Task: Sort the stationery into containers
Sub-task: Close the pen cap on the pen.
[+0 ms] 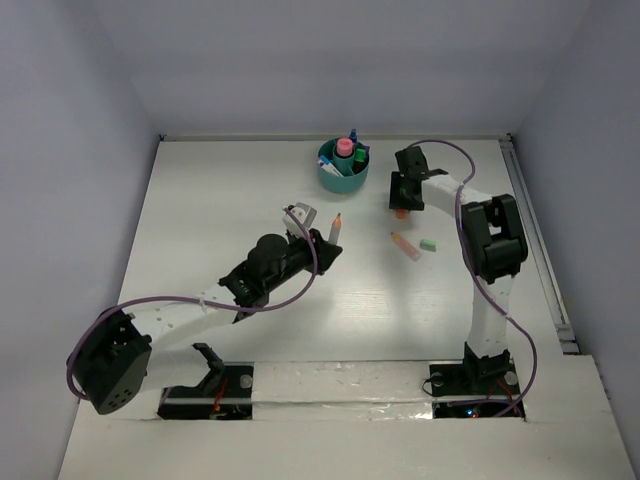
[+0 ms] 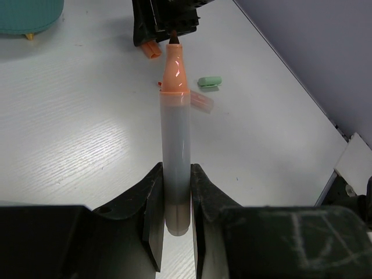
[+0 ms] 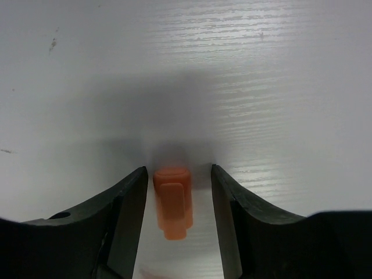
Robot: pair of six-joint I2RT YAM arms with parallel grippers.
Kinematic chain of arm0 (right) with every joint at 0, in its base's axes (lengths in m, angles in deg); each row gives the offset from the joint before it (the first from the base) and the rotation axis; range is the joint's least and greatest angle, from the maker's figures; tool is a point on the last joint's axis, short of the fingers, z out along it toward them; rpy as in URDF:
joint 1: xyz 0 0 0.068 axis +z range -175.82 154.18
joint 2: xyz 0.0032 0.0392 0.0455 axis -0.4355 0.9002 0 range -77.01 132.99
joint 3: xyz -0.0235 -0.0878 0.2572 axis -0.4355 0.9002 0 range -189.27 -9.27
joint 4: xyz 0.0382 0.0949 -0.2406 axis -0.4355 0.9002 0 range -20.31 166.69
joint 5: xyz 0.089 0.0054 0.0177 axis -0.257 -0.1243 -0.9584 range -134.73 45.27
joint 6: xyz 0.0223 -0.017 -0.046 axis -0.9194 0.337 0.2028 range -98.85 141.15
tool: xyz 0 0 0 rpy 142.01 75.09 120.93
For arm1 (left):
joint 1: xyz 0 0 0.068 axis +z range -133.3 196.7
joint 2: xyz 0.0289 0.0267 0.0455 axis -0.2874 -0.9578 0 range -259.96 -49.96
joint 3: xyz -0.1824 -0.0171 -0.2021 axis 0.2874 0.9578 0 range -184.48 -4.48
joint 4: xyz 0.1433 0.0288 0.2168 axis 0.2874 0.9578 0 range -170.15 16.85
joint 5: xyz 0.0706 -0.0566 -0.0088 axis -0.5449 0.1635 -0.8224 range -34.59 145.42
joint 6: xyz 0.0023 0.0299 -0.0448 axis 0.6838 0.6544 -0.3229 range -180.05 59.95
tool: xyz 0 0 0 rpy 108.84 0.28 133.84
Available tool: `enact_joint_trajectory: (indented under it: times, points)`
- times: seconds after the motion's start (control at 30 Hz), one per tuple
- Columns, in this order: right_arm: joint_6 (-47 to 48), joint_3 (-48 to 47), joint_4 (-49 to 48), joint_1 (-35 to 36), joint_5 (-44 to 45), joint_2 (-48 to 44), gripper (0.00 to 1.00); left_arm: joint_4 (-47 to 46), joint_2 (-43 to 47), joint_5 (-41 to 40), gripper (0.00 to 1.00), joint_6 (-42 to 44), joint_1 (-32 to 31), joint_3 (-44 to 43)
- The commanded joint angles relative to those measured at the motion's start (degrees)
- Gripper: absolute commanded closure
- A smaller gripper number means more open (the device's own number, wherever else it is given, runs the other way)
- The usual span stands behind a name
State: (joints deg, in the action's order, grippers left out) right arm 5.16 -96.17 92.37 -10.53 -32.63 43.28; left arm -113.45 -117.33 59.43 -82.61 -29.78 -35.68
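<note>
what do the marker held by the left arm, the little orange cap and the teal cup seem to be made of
Marker: likely plastic, frosted translucent grey barrel, glossy orange nose with a bright highlight.
Orange cap: probably moulded plastic, matte, with a clip ridge.
Teal cup: looks like opaque smooth plastic, even colour; too small to be sure.

Orange cap (image 3: 172,200) between parted pincer (image 3: 178,174)
</note>
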Motion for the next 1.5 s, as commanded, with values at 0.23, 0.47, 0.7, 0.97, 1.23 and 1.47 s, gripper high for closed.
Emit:
enact_joint_trajectory:
  times: [0.23,0.47,0.7,0.97,1.23,1.47]
  points:
    - [1.5,-3.6,6.7,0.8,2.8,3.5,0.78,1.0,3.5,-6.1,1.00,1.7,0.2,-0.3]
    - [-1.2,5.5,-4.7,1.3,-1.8,-8.4,0.95,0.3,2.2,-4.3,1.00,1.6,1.4,-0.3]
    - [-9.3,17.2,-17.3,5.1,-14.7,-30.2,0.96,0.8,3.0,2.1,1.00,1.6,6.0,0.1]
    - [-20.6,27.8,-31.8,14.1,-18.8,-42.4,0.96,-3.8,1.0,10.7,1.00,3.4,7.6,1.1]
    - [-25.7,30.2,-38.7,19.7,-15.2,-44.9,0.95,-6.8,-0.4,11.9,1.00,3.5,7.6,2.3]
    - [-25.8,29.5,-40.1,22.6,-9.9,-42.3,0.95,-7.4,-1.3,13.0,1.00,3.0,7.6,2.1]
